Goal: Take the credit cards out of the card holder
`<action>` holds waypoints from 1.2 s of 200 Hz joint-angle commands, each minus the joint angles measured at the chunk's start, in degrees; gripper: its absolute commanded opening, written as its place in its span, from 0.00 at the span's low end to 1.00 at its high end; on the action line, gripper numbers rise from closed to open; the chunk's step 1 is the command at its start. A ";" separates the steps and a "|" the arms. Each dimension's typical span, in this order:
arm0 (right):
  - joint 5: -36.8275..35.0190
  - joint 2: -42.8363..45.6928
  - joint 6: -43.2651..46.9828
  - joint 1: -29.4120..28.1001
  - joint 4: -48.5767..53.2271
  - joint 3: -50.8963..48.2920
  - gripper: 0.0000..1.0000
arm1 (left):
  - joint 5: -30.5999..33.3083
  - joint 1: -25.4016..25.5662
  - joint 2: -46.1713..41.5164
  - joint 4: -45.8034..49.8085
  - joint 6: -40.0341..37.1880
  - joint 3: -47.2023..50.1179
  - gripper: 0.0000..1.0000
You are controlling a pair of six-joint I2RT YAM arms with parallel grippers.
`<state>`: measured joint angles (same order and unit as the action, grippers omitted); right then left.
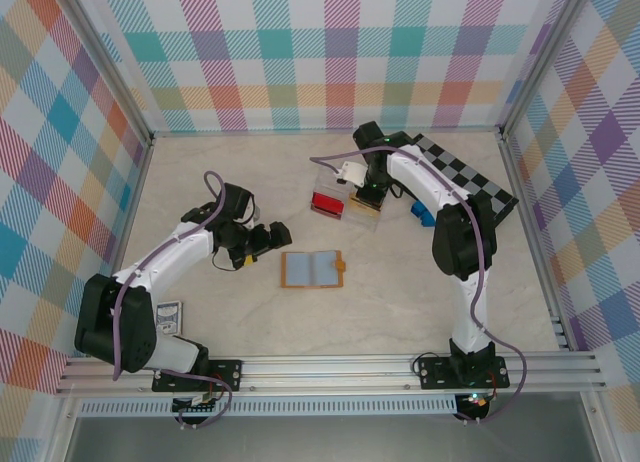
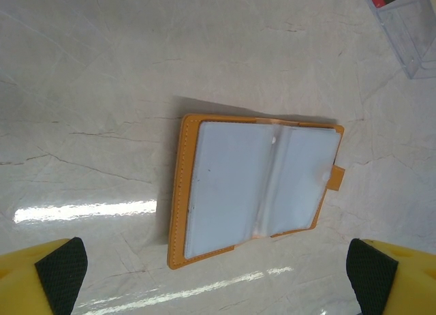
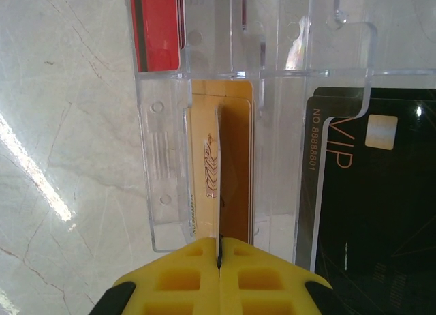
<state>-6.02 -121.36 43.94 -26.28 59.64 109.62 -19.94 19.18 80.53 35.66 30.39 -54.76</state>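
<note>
Since the right gripper (image 3: 219, 257) is clamped on the thin orange-yellow plastic credit card (image 3: 235, 172), held edge-on over the front right slot of the clear plastic compartment tray (image 3: 163, 192), lower it straight, stay off the divider, then release. The dark VIP credit card (image 3: 381, 206) lies flat in the next slot. Left wrist view adds: tan-orange folding leather card holder (image 2: 259, 185) lies open mid-surface, its pockets look empty. Left gripper (image 2: 216, 271) fingers are wide, holding nothing.

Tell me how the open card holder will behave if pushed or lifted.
The card holder lies thin and flat, so it probably slides on the glossy table rather than tipping. Hinged at the spine, it would likely fold if lifted by one edge.
</note>
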 commanded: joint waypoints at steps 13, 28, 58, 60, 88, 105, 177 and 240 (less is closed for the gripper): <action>-0.13 -1.89 -0.17 0.22 0.08 1.83 0.08 | -1.14 -0.81 0.56 -0.57 0.19 0.21 1.00; 0.19 -2.53 -0.27 0.27 0.51 2.52 0.09 | -1.24 -0.81 0.51 -0.59 0.11 0.23 1.00; -0.38 -3.29 -1.42 0.27 -0.12 3.03 0.11 | -1.53 -0.81 0.66 -0.70 0.19 0.44 1.00; -0.39 -3.30 -1.52 0.27 -0.26 3.00 0.12 | -1.57 -0.81 0.61 -0.75 0.26 0.45 1.00; -0.48 -2.97 -2.93 0.22 -0.67 3.70 0.15 | -1.67 -0.81 0.46 -0.81 0.34 0.53 1.00; -0.24 -2.14 -3.64 0.20 -0.73 3.97 0.16 | -1.71 -0.81 0.31 -0.70 0.33 0.51 1.00; 3.27 4.15 -10.02 0.26 -0.60 4.00 0.31 | -1.97 -0.76 -0.30 -0.66 0.43 0.77 1.00; 16.66 18.12 -36.30 0.69 -10.94 -12.89 0.35 | -1.67 1.57 -0.36 -0.38 1.16 1.93 0.86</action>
<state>1.54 -108.22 22.92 -25.91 54.02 103.88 -20.93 19.57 80.84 35.46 30.87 -54.02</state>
